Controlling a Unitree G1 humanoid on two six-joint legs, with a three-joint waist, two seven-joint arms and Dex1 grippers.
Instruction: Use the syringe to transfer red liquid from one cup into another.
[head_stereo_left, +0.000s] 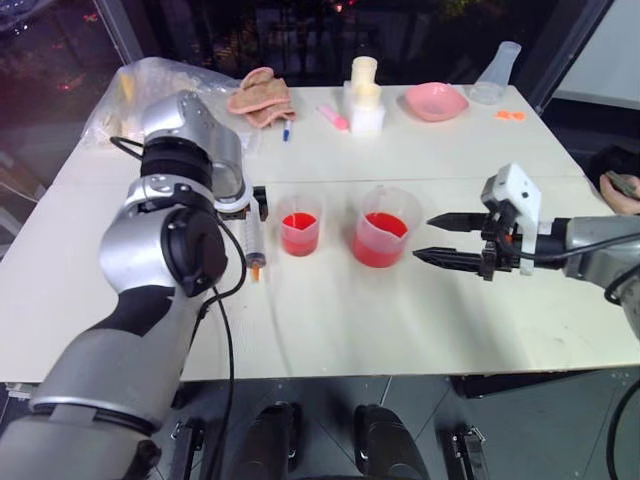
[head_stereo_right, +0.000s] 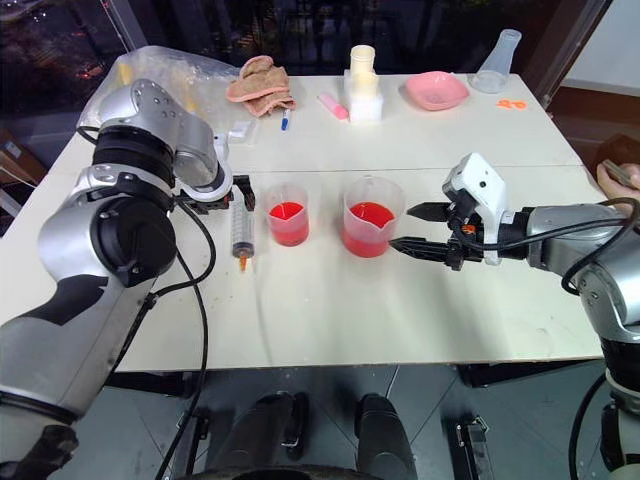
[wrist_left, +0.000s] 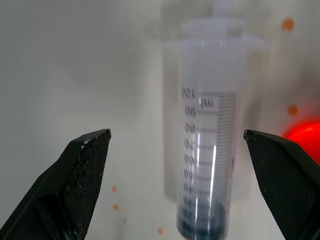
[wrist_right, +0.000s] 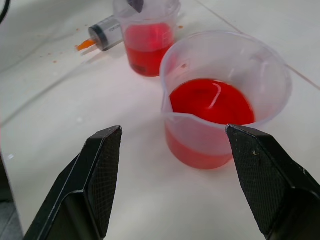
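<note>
1. We see the syringe (head_stereo_right: 240, 236) lying flat on the white table (head_stereo_right: 400, 310), at about 9 o'clock from the smaller cup (head_stereo_right: 287, 215) and just beside it, its orange tip pointing toward the table's near edge.
2. The left gripper (wrist_left: 175, 165) hangs directly over the syringe — its two black fingers (wrist_left: 80, 170) stand wide apart, one on either side of the clear barrel, and neither pad touches it in the left wrist view. Nothing is held.
3. The smaller cup stands upright with red liquid (head_stereo_right: 286, 212) in its lower part; at 3 o'clock from it, close but not touching, stands the larger lipped cup (head_stereo_right: 372, 230), also upright, with its own pool of red liquid.
4. The right gripper (head_stereo_right: 415, 228) is at 3 o'clock from the larger cup, level with it and just short of its wall; its fingers are spread apart and empty, pointing at the cup — the right wrist view looks between them at both cups and the syringe beyond.
5. Small orange-red droplets speckle the table around the syringe.
6. Toward 12 o'clock, along the far side of the table, we note a pink dish (head_stereo_left: 436, 100), a pink marker pen (head_stereo_left: 333, 118), a crumpled cloth (head_stereo_left: 262, 96), a white block with a pale cylinder on it (head_stereo_left: 364, 100), and a clear flask (head_stereo_left: 497, 72) at the far corner.
</note>
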